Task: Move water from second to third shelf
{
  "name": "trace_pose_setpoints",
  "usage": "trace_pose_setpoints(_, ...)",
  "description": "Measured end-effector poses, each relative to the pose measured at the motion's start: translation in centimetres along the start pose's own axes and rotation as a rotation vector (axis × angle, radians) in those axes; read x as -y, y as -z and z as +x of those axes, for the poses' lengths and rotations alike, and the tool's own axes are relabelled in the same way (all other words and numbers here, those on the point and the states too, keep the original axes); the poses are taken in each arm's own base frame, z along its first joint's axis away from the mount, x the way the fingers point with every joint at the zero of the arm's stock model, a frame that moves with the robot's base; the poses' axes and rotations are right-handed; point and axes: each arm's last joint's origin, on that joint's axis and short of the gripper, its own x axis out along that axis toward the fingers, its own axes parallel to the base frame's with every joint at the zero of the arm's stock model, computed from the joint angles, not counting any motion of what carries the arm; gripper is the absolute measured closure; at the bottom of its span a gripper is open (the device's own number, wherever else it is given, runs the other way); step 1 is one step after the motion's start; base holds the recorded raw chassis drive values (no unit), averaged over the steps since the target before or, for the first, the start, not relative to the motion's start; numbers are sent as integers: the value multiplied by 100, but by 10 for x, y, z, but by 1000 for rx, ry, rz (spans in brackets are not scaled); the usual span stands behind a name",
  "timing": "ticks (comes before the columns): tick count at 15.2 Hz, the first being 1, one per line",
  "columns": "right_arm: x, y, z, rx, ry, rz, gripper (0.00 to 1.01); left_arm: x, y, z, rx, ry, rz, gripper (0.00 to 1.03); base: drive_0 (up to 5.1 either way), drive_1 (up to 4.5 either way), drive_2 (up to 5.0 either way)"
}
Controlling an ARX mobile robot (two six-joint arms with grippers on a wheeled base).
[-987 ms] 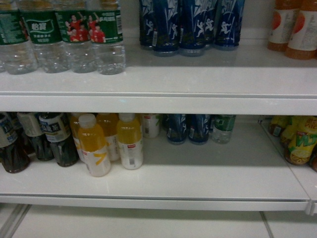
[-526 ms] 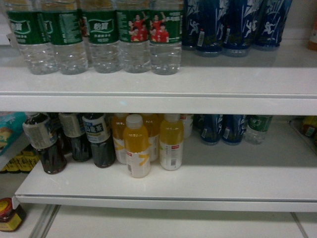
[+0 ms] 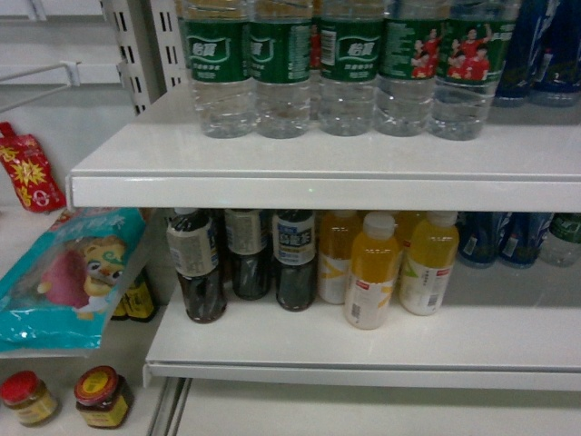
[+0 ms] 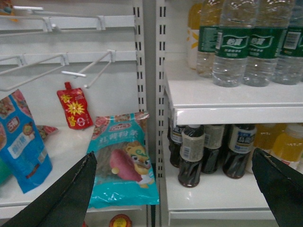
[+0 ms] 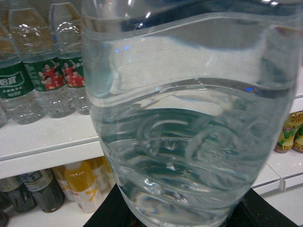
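A water bottle [image 5: 189, 123] is held by the right gripper [image 5: 184, 215], clamped at its base and filling the right wrist view. More water bottles [image 3: 345, 68] are lined up on the upper shelf [image 3: 318, 173]. The left gripper [image 4: 180, 189] is spread wide apart, nothing between its fingers [image 4: 61, 198]. Dark tea bottles [image 3: 241, 263] and yellow juice bottles [image 3: 399, 268] are seen on the lower shelf [image 3: 363, 350].

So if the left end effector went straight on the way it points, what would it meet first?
Most likely the front dark tea bottle at the left end of the lower shelf, just right of the slotted upright. The open left end effector centres about there; depth is unclear.
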Motion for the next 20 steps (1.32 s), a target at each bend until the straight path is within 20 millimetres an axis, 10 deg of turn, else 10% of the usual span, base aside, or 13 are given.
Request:
trace_pose_setpoints(11, 0, 0, 0, 1, 1, 1, 65, 0, 0, 0, 1, -1, 0, 5, -495, 251, 251)
trace_pose_setpoints(20, 0, 0, 0, 0, 5, -1, 65, 0, 0, 0, -1, -1, 0, 5, 0, 0, 0)
